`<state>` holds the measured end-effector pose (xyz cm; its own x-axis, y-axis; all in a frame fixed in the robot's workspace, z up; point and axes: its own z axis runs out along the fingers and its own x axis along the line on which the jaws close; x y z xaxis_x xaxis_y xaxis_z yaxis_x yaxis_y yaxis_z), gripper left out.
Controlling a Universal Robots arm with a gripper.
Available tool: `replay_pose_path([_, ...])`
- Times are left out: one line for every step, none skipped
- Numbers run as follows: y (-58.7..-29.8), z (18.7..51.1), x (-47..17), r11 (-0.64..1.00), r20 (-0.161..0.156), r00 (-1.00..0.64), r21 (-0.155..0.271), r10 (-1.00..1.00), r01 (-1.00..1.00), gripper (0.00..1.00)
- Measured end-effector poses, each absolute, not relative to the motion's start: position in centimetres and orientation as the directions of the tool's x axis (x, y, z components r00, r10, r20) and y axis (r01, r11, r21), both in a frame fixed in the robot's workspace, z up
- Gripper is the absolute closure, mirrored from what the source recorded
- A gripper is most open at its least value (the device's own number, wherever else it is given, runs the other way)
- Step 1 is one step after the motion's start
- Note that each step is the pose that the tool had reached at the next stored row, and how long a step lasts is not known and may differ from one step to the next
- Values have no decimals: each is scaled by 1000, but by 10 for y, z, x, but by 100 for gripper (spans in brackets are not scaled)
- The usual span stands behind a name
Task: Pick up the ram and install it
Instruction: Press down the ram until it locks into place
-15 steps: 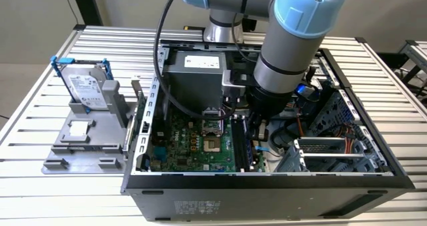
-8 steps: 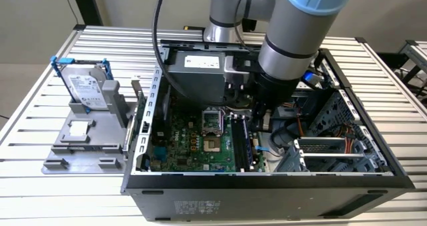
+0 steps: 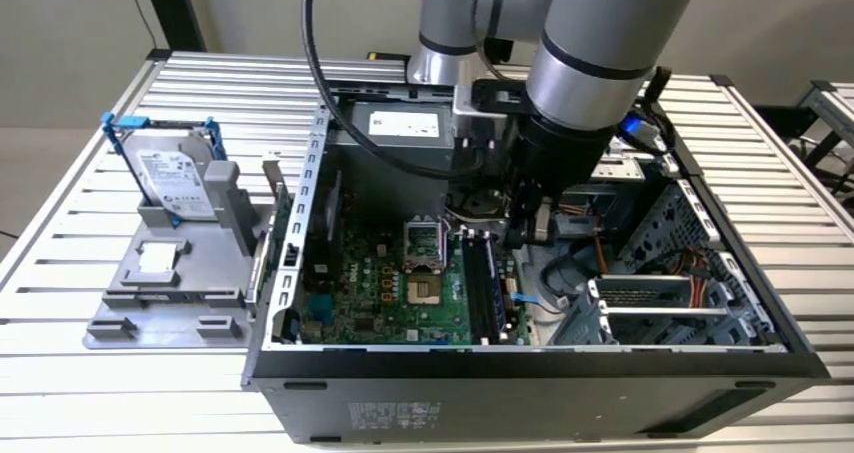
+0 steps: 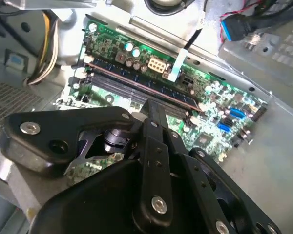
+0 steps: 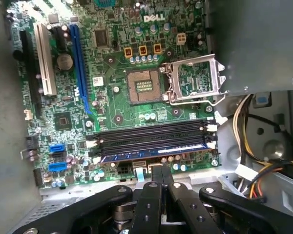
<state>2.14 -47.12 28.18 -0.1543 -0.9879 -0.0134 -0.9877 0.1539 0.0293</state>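
Note:
The ram (image 5: 151,150) is a long dark stick standing in the memory slot closest to the motherboard's edge; the second wrist view also shows the ram (image 4: 141,81). Beside it run the other black memory slots (image 5: 151,136). My gripper (image 5: 161,171) hangs just over that edge of the board, its two black fingers pressed together with nothing between them. In the second wrist view the gripper (image 4: 154,108) is over the slots, close to the ram's middle. In the exterior view the gripper (image 3: 525,235) reaches down into the open computer case (image 3: 534,368).
A silver hard drive in a blue bracket (image 3: 174,178) stands on a grey fixture (image 3: 160,293) at the exterior view's left. The case holds an open processor socket (image 5: 193,80), bundled cables (image 5: 254,170), a power supply (image 3: 400,123) and a drive cage (image 3: 667,303).

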Motion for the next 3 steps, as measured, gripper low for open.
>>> replay_pose_path([-471, 282, 21, 154, -13, -154, 29, -988, -988, 100])
replay_pose_path([-471, 283, 21, 154, -13, -154, 29, -988, -988, 100])
replay_pose_path([-471, 283, 21, 154, -13, -154, 29, -988, -988, 100])
